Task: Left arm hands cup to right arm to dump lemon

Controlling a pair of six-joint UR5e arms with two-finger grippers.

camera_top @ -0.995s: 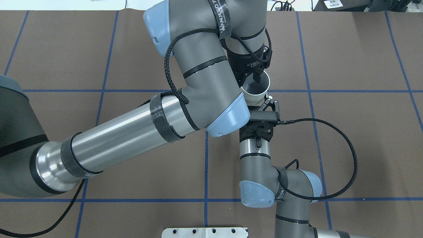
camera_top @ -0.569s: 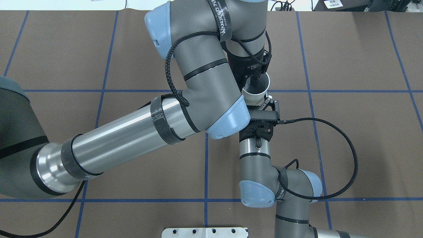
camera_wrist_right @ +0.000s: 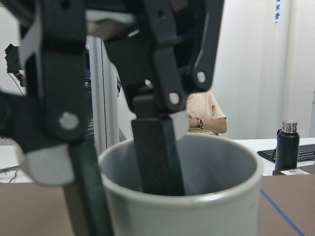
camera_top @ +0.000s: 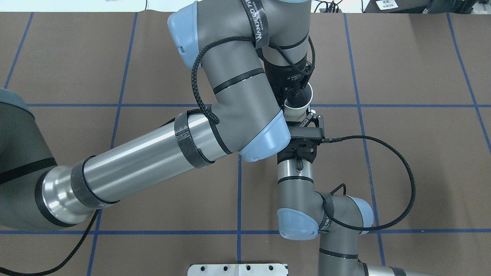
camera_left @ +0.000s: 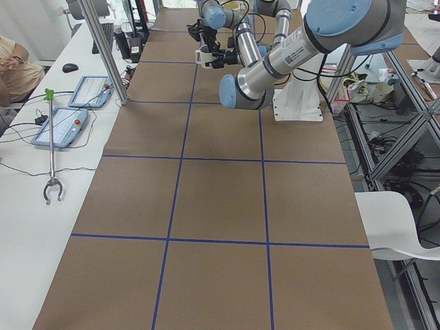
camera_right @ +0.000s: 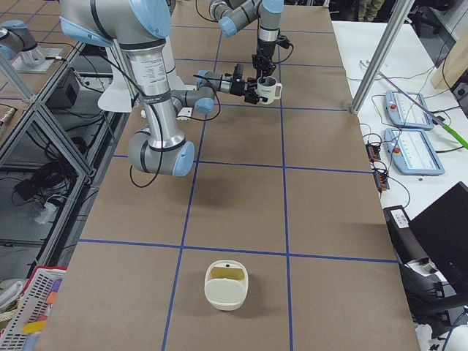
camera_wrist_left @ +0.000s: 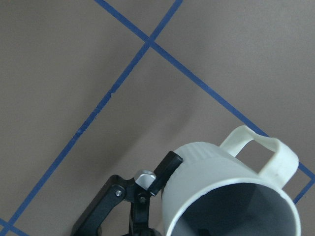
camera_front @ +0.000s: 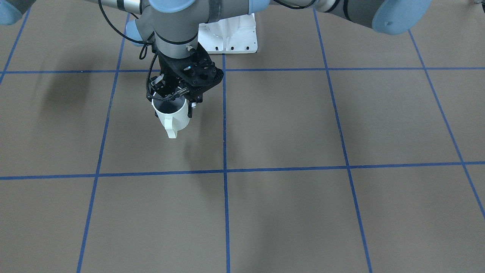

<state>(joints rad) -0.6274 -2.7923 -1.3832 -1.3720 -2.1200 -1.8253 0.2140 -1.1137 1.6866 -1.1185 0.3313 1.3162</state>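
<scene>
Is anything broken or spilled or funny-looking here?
Nothing looks broken or spilled. The cup is upright in the air, held around its wall by the right gripper, with the left gripper's fingers astride its rim. One oddity: no lemon shows in the cup's visible inside or anywhere on the table.

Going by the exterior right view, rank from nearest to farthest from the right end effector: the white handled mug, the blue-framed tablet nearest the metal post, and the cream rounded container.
From the right end effector:
1. White handled mug, right at its fingertips.
2. Blue-framed tablet, on the white side bench just off the mat.
3. Cream rounded container, far down the mat toward the camera.
</scene>
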